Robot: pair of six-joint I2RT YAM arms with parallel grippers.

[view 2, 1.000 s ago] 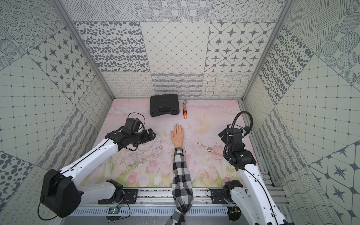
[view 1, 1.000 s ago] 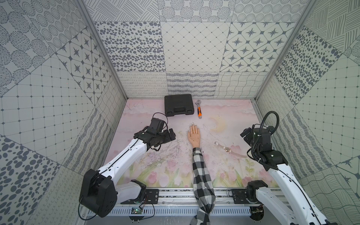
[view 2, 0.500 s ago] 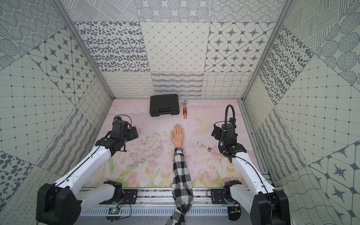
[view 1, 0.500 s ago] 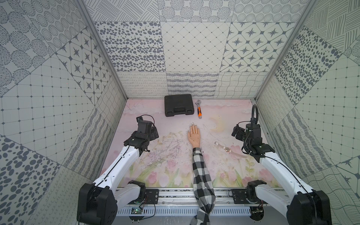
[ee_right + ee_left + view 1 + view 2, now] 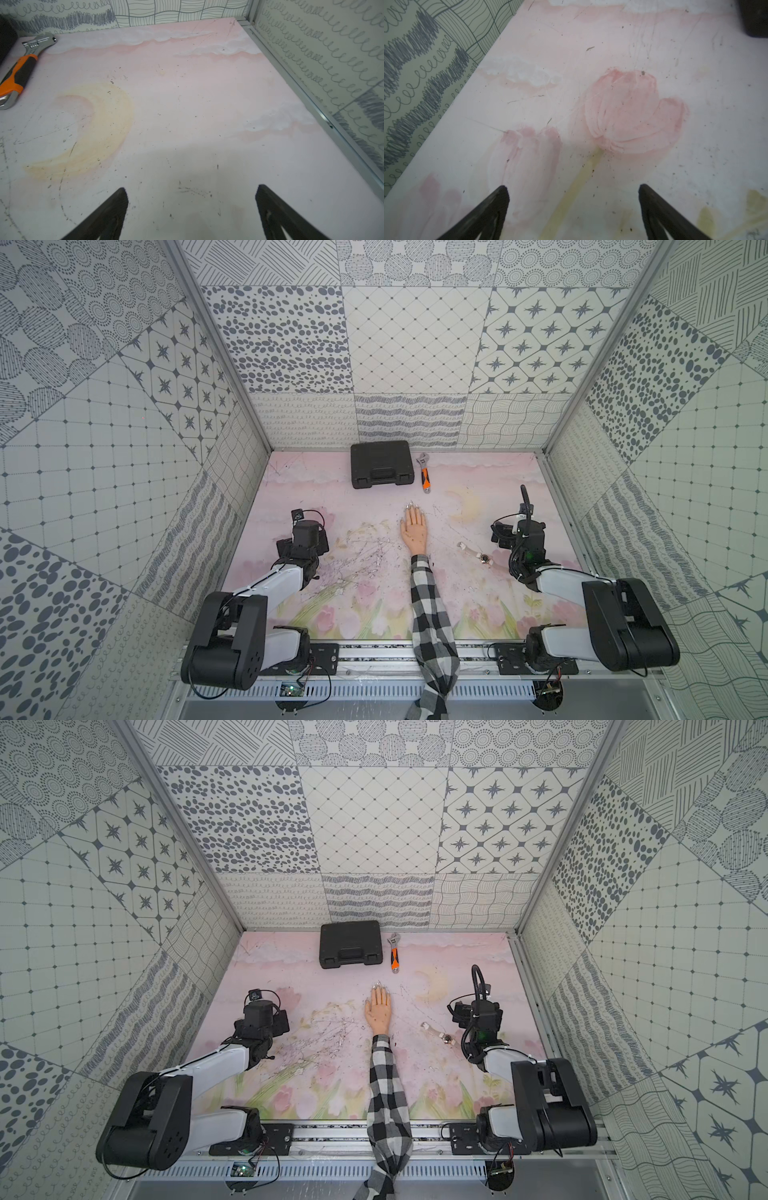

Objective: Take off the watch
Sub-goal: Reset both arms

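Note:
The watch (image 5: pixel 484 558) lies flat on the pink table in both top views, its pale strap stretched out, to the right of the mannequin hand (image 5: pixel 414 531) and off its wrist; it shows again as the watch (image 5: pixel 447 1038). A plaid sleeve (image 5: pixel 430 614) covers the arm. My right gripper (image 5: pixel 517 531) hovers just right of the watch, open and empty, as the right wrist view shows (image 5: pixel 192 187). My left gripper (image 5: pixel 305 537) is far left of the hand, open over bare table (image 5: pixel 574 188). Neither wrist view shows the watch.
A black case (image 5: pixel 381 464) stands at the back wall with an orange-handled wrench (image 5: pixel 424 472) beside it; the wrench (image 5: pixel 18 68) also shows in the right wrist view. Patterned walls close in the table on three sides.
My left gripper has drawn away leftward from the hand. The right arm has folded down and its gripper shifted slightly left. The watch has stayed on the table.

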